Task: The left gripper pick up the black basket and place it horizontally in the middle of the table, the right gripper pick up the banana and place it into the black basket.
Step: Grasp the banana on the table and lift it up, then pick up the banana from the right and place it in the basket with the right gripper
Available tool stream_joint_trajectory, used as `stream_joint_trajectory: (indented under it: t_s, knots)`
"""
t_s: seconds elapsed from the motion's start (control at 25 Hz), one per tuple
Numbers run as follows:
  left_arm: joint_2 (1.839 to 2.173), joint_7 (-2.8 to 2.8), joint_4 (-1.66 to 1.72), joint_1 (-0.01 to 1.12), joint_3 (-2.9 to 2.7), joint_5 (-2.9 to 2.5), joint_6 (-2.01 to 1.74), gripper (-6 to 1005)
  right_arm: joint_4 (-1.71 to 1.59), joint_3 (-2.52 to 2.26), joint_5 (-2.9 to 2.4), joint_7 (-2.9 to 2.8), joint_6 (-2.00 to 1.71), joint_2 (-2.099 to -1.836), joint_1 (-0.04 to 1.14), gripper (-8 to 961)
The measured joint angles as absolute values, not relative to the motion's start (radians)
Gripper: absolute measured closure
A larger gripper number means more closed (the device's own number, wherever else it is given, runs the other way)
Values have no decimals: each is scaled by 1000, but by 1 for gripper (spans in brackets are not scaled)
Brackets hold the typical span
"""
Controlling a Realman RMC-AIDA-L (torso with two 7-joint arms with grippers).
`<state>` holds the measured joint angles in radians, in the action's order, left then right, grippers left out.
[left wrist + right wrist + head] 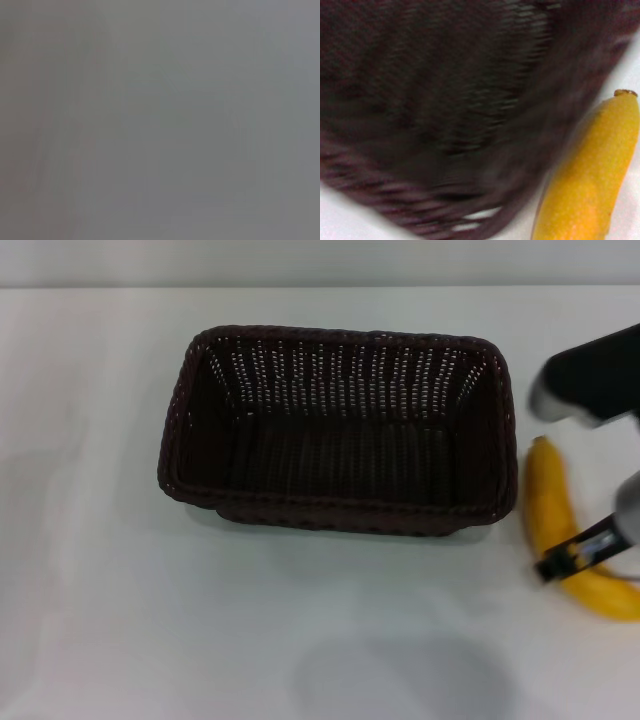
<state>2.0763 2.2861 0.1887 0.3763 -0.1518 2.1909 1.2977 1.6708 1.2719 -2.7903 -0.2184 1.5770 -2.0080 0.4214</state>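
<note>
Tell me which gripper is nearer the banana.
Right. The right gripper is at the banana, its black fingers across the lower part, beside the black basket. The left gripper appears in no view, and its wrist view shows only blank grey.

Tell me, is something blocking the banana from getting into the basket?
Only the black basket's own side wall stands between; the banana lies on the table beside it. The right tool is at the banana; the basket is empty.
</note>
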Motion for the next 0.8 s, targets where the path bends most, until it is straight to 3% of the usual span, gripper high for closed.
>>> stream_joint_trajectory:
  t_s: [0.44,0.8]
  knots:
    - [2077,2286,189,379,-152,2203,1304,104,1647,1721,-2865,110,1374,-2009,393,456]
    - [2077,2282,177,383,-153,2203,1307,104,1567,1791,-2232,587,1079,-2010,418,455]
